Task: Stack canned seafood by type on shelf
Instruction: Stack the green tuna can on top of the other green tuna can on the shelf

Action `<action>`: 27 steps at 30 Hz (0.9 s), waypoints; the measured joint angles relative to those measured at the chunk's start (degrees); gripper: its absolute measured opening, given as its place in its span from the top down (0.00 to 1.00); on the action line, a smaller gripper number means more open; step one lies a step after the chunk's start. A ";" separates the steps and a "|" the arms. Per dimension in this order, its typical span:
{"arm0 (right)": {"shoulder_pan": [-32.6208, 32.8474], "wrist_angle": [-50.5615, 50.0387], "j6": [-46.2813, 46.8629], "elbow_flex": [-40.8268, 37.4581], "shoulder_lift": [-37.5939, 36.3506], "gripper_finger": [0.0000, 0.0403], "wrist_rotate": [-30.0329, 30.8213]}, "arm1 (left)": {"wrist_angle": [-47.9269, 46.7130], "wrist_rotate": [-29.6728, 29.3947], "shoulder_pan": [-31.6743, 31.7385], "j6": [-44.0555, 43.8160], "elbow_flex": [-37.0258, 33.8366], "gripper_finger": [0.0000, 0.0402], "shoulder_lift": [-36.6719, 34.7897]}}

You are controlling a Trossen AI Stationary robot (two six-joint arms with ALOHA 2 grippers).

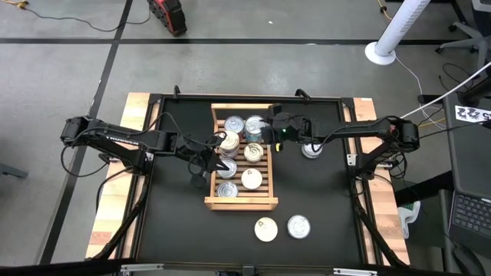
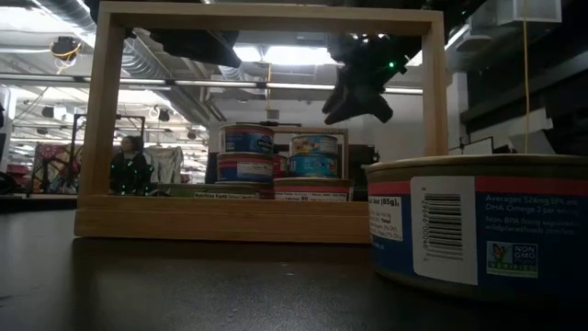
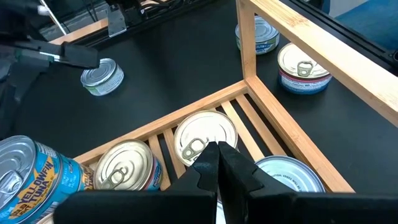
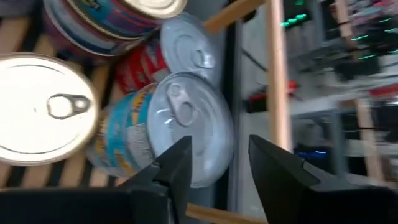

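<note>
The right claw [image 1: 270, 130], fingers apart, is hovering over the shelf's [image 1: 241, 202] far blue-labelled tin [image 4: 168, 134]; lifting straight up seems safest.

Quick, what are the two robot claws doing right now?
Left gripper: jaws shut, holding nothing, over the shelf.
Right gripper: jaws open, just above a blue-labelled can.

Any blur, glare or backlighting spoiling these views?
Right wrist view: motion-smeared around the silver-lidded blue-labelled tin. Low view: bright ceiling lights leave the light wooden slatted shelf interior dim and the right end effector a silhouette. High and left wrist views: sharp, mild glare on lids.
</note>
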 joint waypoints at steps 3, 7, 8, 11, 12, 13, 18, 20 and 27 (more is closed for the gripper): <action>2.77 0.56 -2.12 0.00 -0.04 0.58 7.90 | 0.00 0.00 0.00 0.00 0.00 1.00 0.00; 6.80 -0.57 -4.40 0.00 -0.04 0.58 19.30 | 0.00 0.00 0.00 0.00 0.00 1.00 0.00; 7.82 -1.48 -4.62 0.00 -0.04 0.58 21.27 | 0.00 0.00 0.00 -0.02 0.00 1.00 0.00; 10.43 -5.70 -4.34 0.00 -0.53 0.58 24.73 | -0.01 0.00 0.00 -0.04 0.00 1.00 0.00; 11.24 -7.15 -3.77 0.00 -0.83 0.58 25.34 | -0.01 0.00 0.00 -0.04 0.01 1.00 0.00; 11.99 -8.65 -2.70 0.00 -1.20 0.58 25.66 | -0.02 0.00 0.00 -0.07 0.02 1.00 0.00; 15.12 -16.46 6.45 0.00 -4.19 0.58 25.77 | -0.11 0.00 -0.01 -0.11 0.07 1.00 0.00; 16.42 -19.66 10.98 0.00 -5.85 0.58 25.80 | -0.13 0.00 0.00 -0.11 0.07 1.00 0.00; 22.90 -29.64 26.32 0.00 -11.61 0.58 25.35 | -0.11 0.00 -0.02 -0.11 0.07 1.00 0.00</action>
